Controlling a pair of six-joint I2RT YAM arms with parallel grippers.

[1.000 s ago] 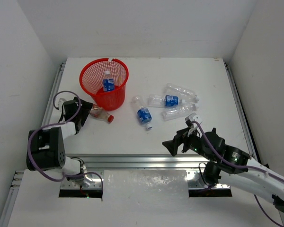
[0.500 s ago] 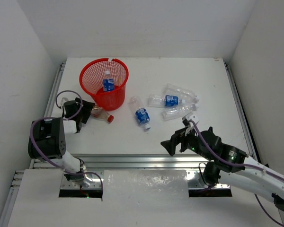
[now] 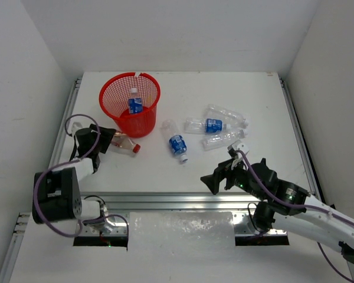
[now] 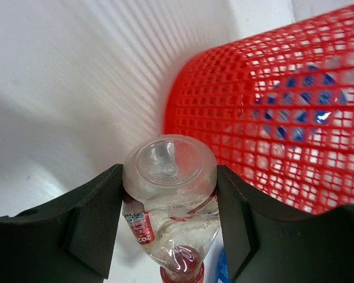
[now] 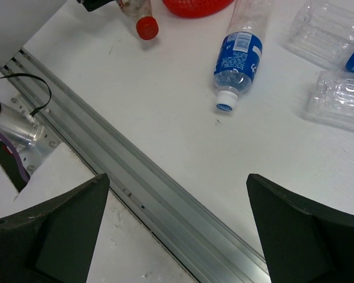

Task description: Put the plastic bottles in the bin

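The bin (image 3: 115, 97) is a red mesh basket at the back left, and a blue-labelled plastic bottle (image 3: 134, 104) stands inside it. My left gripper (image 3: 109, 140) is shut on the base end of a red-capped, red-labelled bottle (image 3: 125, 143) that lies just in front of the bin. In the left wrist view both pads press this bottle (image 4: 169, 194), with the bin (image 4: 271, 118) close behind. A blue-labelled bottle (image 3: 177, 143) lies mid-table. Three more bottles (image 3: 209, 125) lie clustered to the right. My right gripper (image 3: 215, 180) hovers open and empty above the table's near edge.
An aluminium rail (image 3: 165, 197) runs along the table's near edge, right under my right gripper (image 5: 177, 177). In the right wrist view the blue-labelled bottle (image 5: 239, 56) lies ahead, with two crinkled clear bottles (image 5: 342, 97) at the far right. White walls enclose the table.
My left gripper's jaws have closed from wide open onto the red-labelled bottle, and the left arm has shifted slightly. The right arm has barely moved.
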